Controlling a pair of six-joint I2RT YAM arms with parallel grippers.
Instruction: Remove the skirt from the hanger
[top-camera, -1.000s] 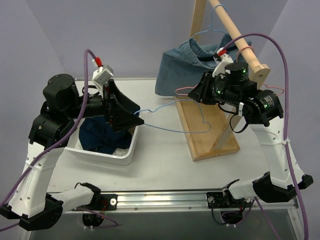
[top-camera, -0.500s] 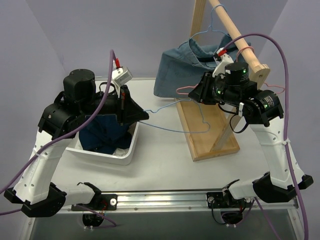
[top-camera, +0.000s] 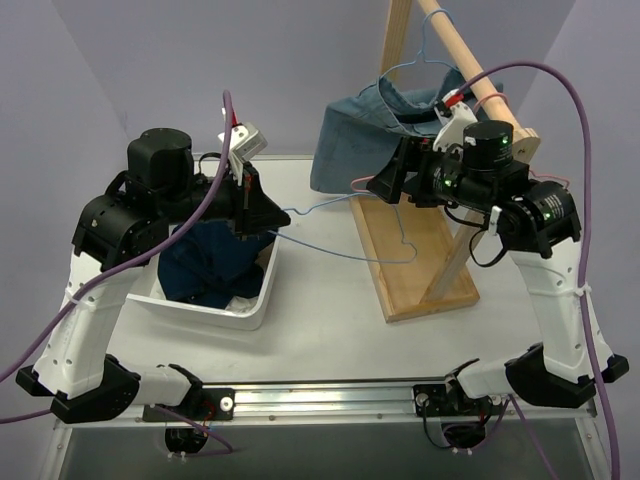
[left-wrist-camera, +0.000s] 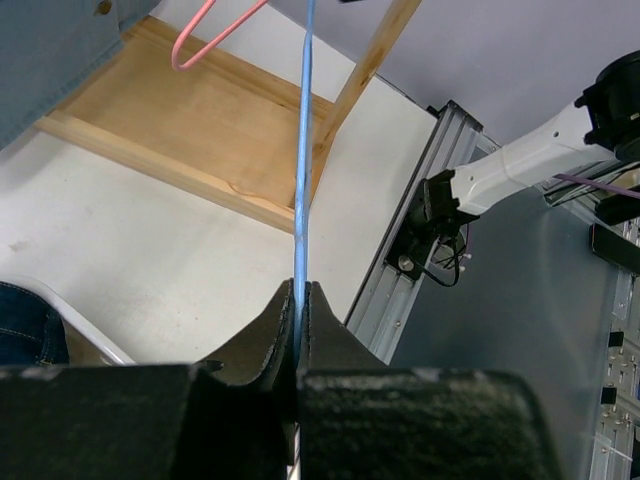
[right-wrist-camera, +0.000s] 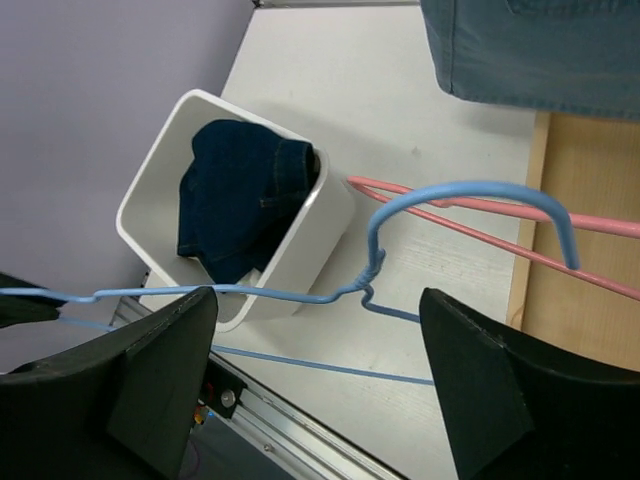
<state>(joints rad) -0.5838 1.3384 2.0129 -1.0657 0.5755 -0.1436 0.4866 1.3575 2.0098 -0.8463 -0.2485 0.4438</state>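
Left wrist view: left gripper (left-wrist-camera: 298, 300) jaws are pinching the blue hanger (left-wrist-camera: 303, 150); right wrist view: right gripper (right-wrist-camera: 318, 300) jaws are gaping wide. Going slowly is probably wisest, avoiding the pink hanger (right-wrist-camera: 612, 227).

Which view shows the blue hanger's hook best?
Right wrist: the blue hanger shows its hook and twisted neck whole between the open right fingers. Top external gives only a thin, faint wire. Left wrist shows one straight wire pinched in the left fingers.

two blue hangers (right-wrist-camera: 470, 186), one pink hanger (right-wrist-camera: 610, 226), one bin (right-wrist-camera: 315, 235), two denim garments (right-wrist-camera: 235, 200), one rack (top-camera: 400, 285)
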